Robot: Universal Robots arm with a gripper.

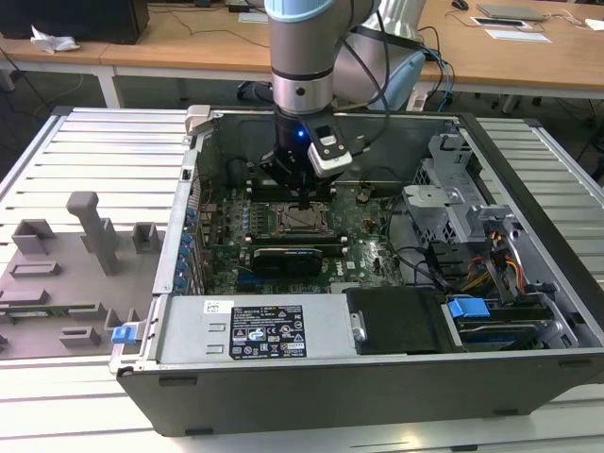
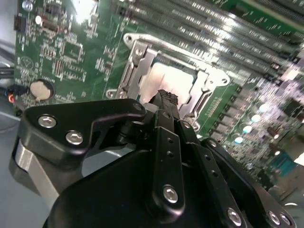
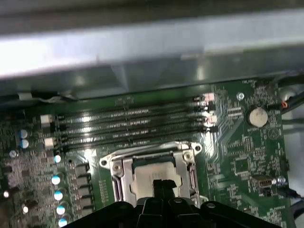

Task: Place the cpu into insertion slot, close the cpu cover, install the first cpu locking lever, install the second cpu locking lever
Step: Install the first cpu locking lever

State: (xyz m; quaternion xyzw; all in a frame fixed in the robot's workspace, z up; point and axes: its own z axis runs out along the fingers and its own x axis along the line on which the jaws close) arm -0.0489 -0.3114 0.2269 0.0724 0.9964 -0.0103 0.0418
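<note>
Wooden desks stood behind the slatted grey surface (image 1: pixel 94 151) where we saw the opened computer case (image 1: pixel 528 283), our claw (image 1: pixel 301 198) poised with fingers pressed together and empty just above the cpu (image 3: pixel 154 172), already seated in the insertion slot (image 1: pixel 300 218), framed by the cpu cover (image 3: pixel 118 167).

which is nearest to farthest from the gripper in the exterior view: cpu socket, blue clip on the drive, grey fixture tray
1. cpu socket, directly under the gripper, mid motherboard.
2. blue clip, toward the exterior view's right, on the drive at the case's near edge.
3. grey fixture tray, outside the case, at the exterior view's far left.
</note>
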